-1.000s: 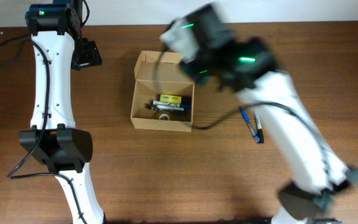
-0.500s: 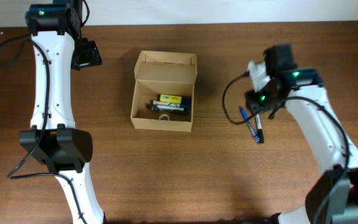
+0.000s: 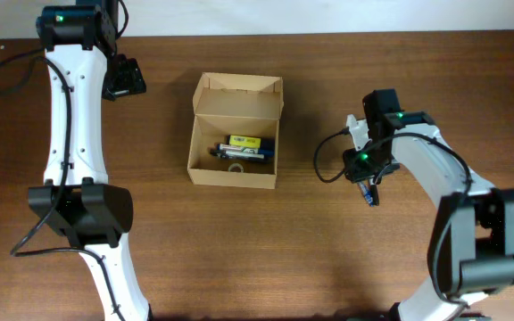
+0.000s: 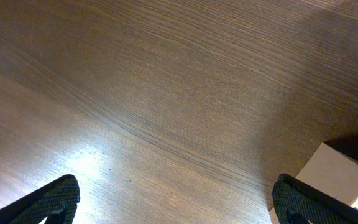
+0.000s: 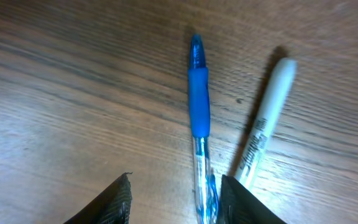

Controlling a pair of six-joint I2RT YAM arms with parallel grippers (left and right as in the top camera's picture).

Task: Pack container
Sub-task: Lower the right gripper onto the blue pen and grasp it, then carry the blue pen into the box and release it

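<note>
The container (image 3: pixel 205 170) is a small tan cardboard box at mid-table, its flap lid open and standing up at the back. A yellow-and-black item (image 3: pixel 244 143) and a small roll lie inside. My right gripper (image 3: pixel 365 171) is open, low over a blue pen (image 5: pixel 199 106) and a white marker (image 5: pixel 263 134) that lie side by side on the table. The pen's lower end sits between the fingers (image 5: pixel 176 202), close to the right one. My left gripper (image 3: pixel 125 78) is open and empty, up at the back left; its wrist view (image 4: pixel 176 202) shows bare wood and one corner of the box (image 4: pixel 337 174).
The brown wooden table (image 3: pixel 266 259) runs to a pale wall edge at the back. The left arm's white links stand along the left side, its base at the front left. A black cable loops beside the right wrist.
My right arm has swung from over the box to the right and come down over the two pens. The left arm and the box have not moved.
</note>
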